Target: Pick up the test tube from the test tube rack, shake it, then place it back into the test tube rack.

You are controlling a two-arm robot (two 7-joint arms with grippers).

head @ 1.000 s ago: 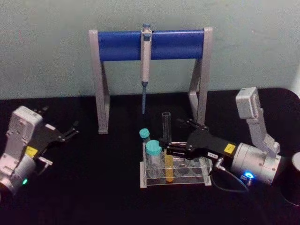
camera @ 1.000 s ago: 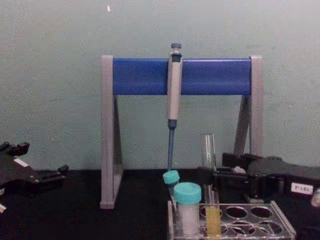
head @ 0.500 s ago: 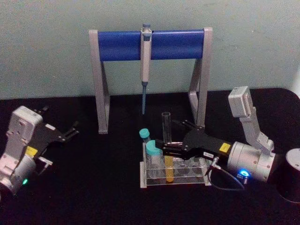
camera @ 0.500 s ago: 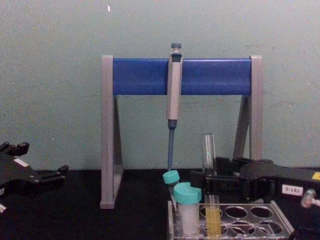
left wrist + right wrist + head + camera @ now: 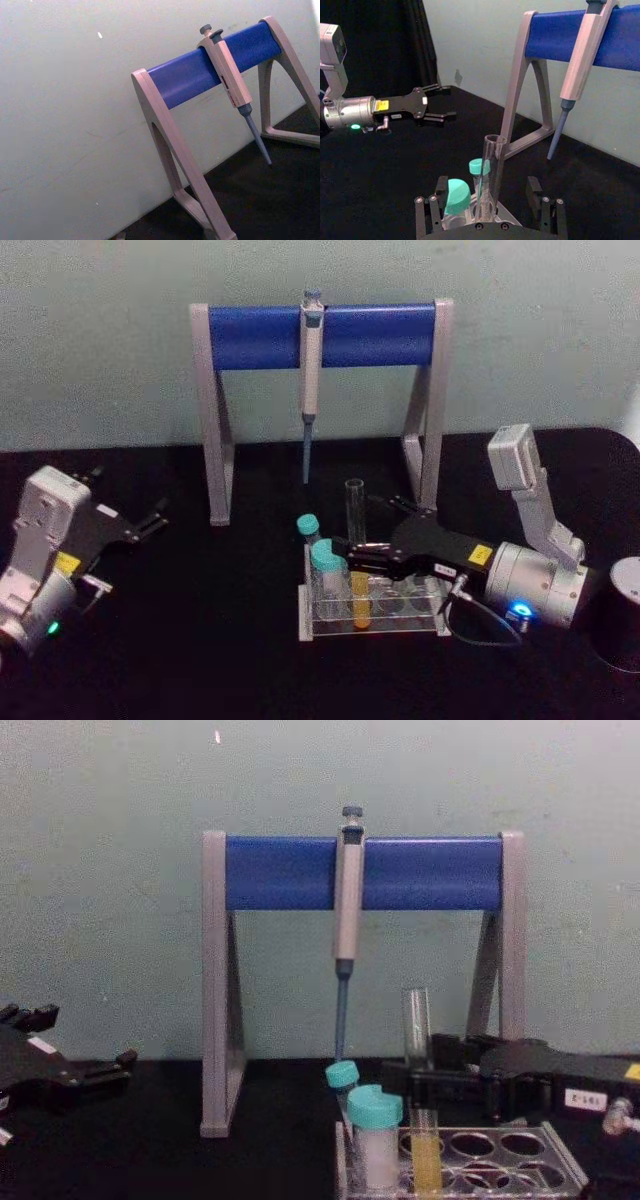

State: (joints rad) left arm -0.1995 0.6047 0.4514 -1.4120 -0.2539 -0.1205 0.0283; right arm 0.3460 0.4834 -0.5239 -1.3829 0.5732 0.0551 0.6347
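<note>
The test tube (image 5: 354,530) stands upright in a front hole of the rack (image 5: 400,626), near its left end, with yellow-orange liquid in its lower part. The right gripper (image 5: 362,527) reaches in from the right at the level of the tube's bare upper glass. Its fingers are apart, one on each side of the tube, and the right wrist view shows a gap on both sides. A wide teal-capped tube (image 5: 326,560) sits just left of the test tube, with a smaller capped tube (image 5: 308,526) behind it. The left gripper (image 5: 150,518) rests over the bench (image 5: 200,650) far to the left, fingers apart. The pipette (image 5: 311,360) hangs on the blue stand (image 5: 260,337) behind.
</note>
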